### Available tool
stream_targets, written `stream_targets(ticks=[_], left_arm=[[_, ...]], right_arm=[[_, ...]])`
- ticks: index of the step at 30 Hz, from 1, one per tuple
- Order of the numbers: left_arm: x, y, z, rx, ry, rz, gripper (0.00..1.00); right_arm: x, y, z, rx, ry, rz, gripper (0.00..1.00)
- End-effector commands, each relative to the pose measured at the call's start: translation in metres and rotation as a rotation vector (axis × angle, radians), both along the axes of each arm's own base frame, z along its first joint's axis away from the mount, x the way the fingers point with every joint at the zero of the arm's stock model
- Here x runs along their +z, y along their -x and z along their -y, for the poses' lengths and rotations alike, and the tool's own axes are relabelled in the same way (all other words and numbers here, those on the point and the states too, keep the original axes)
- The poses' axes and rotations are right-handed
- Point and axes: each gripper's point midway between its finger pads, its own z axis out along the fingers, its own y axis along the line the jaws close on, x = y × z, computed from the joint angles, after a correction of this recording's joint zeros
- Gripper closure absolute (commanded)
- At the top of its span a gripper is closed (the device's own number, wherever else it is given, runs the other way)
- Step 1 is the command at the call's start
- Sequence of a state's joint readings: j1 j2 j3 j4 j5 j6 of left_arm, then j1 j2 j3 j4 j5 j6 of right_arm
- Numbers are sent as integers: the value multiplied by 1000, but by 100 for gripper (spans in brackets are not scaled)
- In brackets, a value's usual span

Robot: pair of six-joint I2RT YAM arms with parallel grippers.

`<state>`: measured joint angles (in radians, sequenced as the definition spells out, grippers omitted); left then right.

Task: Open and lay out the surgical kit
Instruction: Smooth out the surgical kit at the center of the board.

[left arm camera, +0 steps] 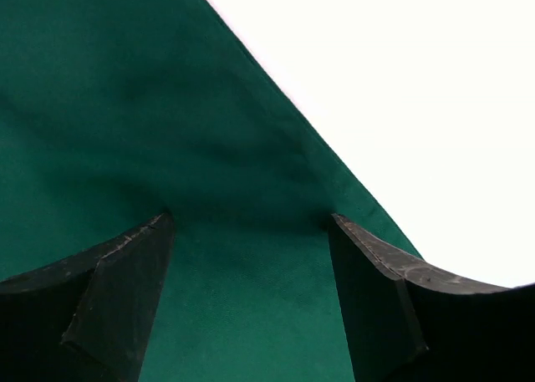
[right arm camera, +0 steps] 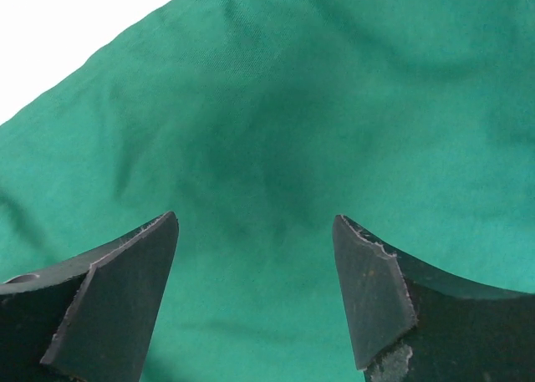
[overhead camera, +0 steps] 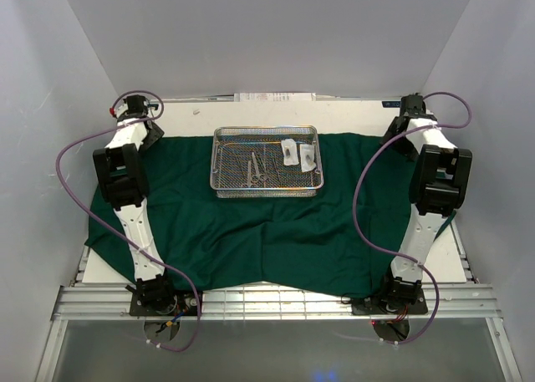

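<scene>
Cloth (overhead camera: 251, 231) lies flat as a field under the tray (overhead camera: 266, 129), left hand (left arm camera: 249, 223) and right hand (right arm camera: 255, 223) splayed over its corners, empty.

I count one dark green cloth (overhead camera: 251, 240) on one table (overhead camera: 351, 114), and one wire-mesh tray (overhead camera: 219, 177) on the cloth. In the tray I make out two slim metal instruments (overhead camera: 256, 166) and two small clear packets (overhead camera: 289, 152). Two arms show from above, the left arm (overhead camera: 129, 190) and the right arm (overhead camera: 435, 190), each with one purple cable (overhead camera: 63, 152), so two cables. There are two grippers, the left gripper (left arm camera: 249, 223) and the right gripper (right arm camera: 255, 223), with two fingers (left arm camera: 117, 273) apiece, four in all.
</scene>
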<state>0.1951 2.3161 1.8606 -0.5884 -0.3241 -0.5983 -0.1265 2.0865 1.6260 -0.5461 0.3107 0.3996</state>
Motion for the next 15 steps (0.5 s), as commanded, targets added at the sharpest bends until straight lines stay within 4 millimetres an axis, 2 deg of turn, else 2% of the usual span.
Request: stream_targets(ticks=[1,3,7,14,15], left_arm=[[9,-13,-8,-27,-46,32,16],[4,-13,-9,-45,-55,16,16],[-6,-6,-12,-40,-75,-17,16],[-34,12,-10,-35,-63,-96,16],[-37,14,-9,-35,-60,-108,19]], right_arm=[[8,-24,11,61,39,52,20],[5,-28,12,79,40,59,20],[-15,-25,15,104,33,23,20],[-54,-10,14,116,-5,-61,21],[-59,-7,13,118,-13,-74,28]])
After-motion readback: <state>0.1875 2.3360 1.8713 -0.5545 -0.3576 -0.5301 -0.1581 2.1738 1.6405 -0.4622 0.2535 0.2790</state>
